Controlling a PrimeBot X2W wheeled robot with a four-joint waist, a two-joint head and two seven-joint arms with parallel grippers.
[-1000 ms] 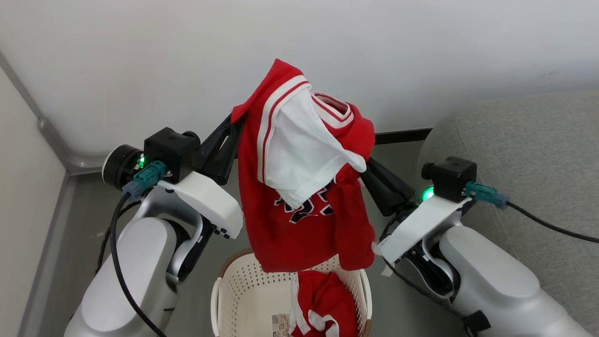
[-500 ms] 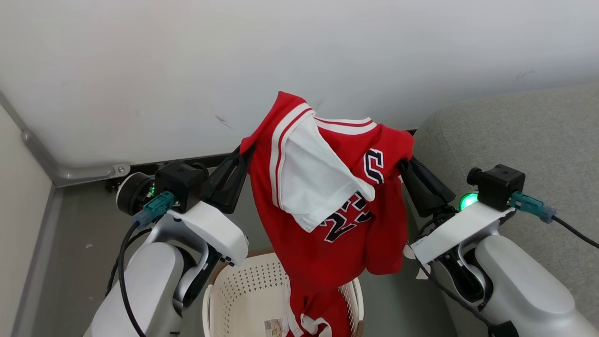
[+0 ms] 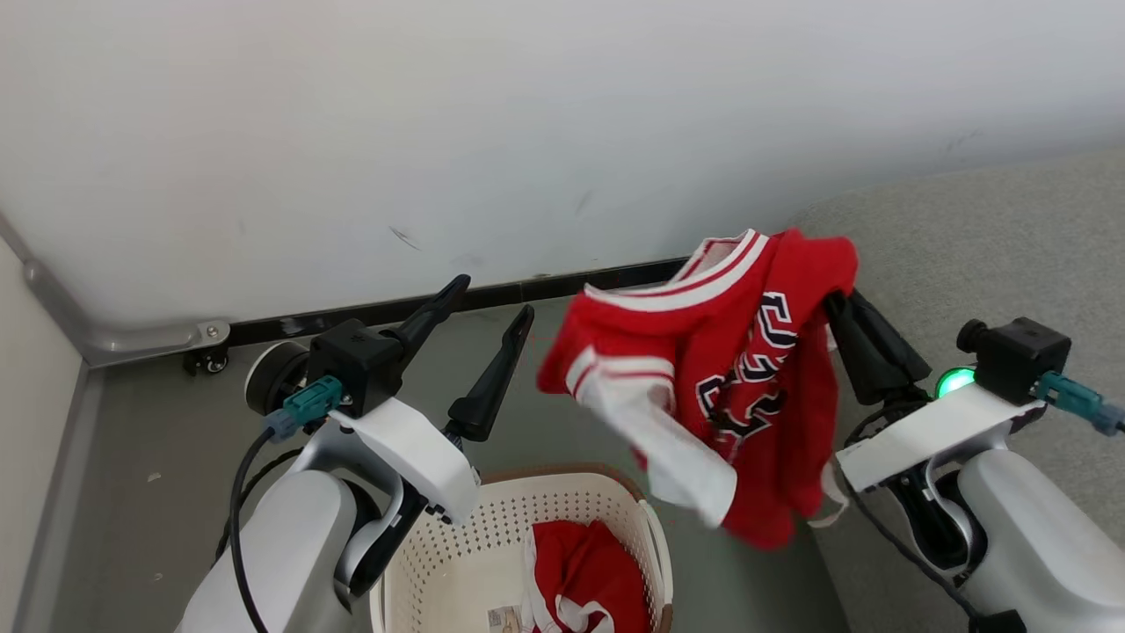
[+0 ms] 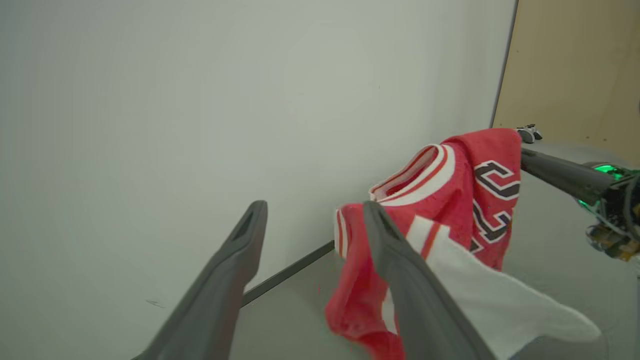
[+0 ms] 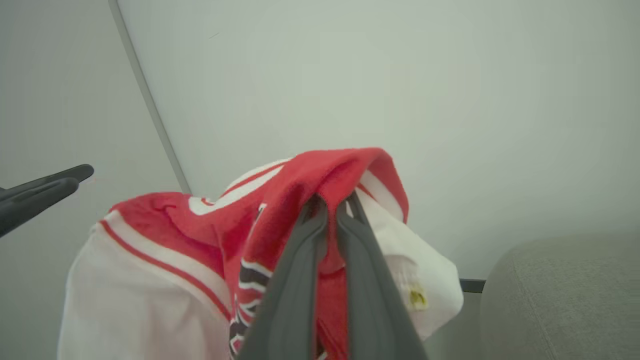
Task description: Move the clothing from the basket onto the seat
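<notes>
The left end effector (image 3: 493, 296) gapes wide, empty; the right end effector (image 3: 835, 303) pinches the clothing (image 3: 655, 345).

Count: 1 left end effector (image 3: 492, 296), 1 right end effector (image 3: 839, 303), so 2. 1 basket (image 3: 562, 501). 1 seat (image 3: 993, 255). Red clothing: 1 jersey (image 3: 747, 378), 1 bundle (image 3: 584, 571); pieces in bundle unclear.

Clothing (image 3: 773, 413) soft matt cloth; basket (image 3: 527, 519) perforated plastic; seat (image 3: 1011, 246) woven fabric.
</notes>
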